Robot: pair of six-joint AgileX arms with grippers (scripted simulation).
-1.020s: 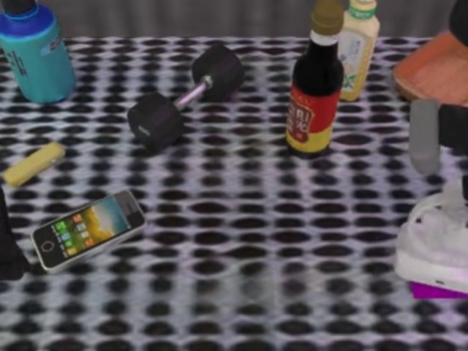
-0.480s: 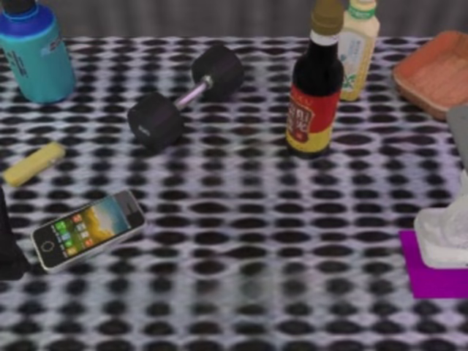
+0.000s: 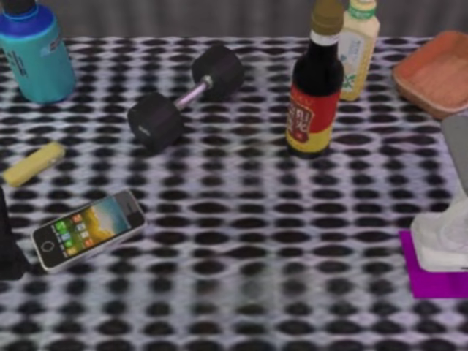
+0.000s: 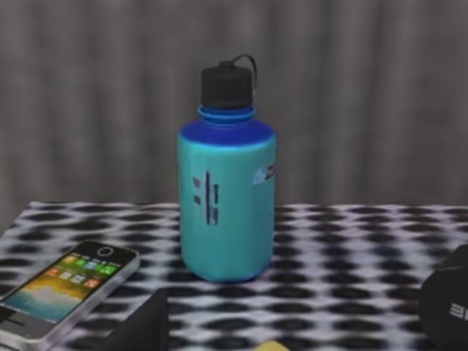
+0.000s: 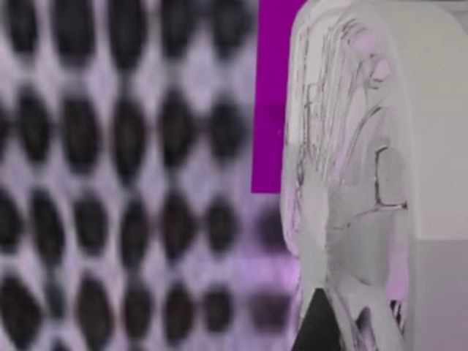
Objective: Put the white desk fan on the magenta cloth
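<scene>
The white desk fan is seen held over the magenta cloth, right table edge; the right tool's opening cannot be told.

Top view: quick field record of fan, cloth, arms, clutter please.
fan: white desk fan at table's right edge, base held over the magenta cloth
cloth: partly covered by the fan, near corner showing
right arm: grey part at the right edge above the fan
left arm: parked at the left edge by the smartphone
clutter: dumbbell, soy sauce bottle, orange-brown tray
</scene>
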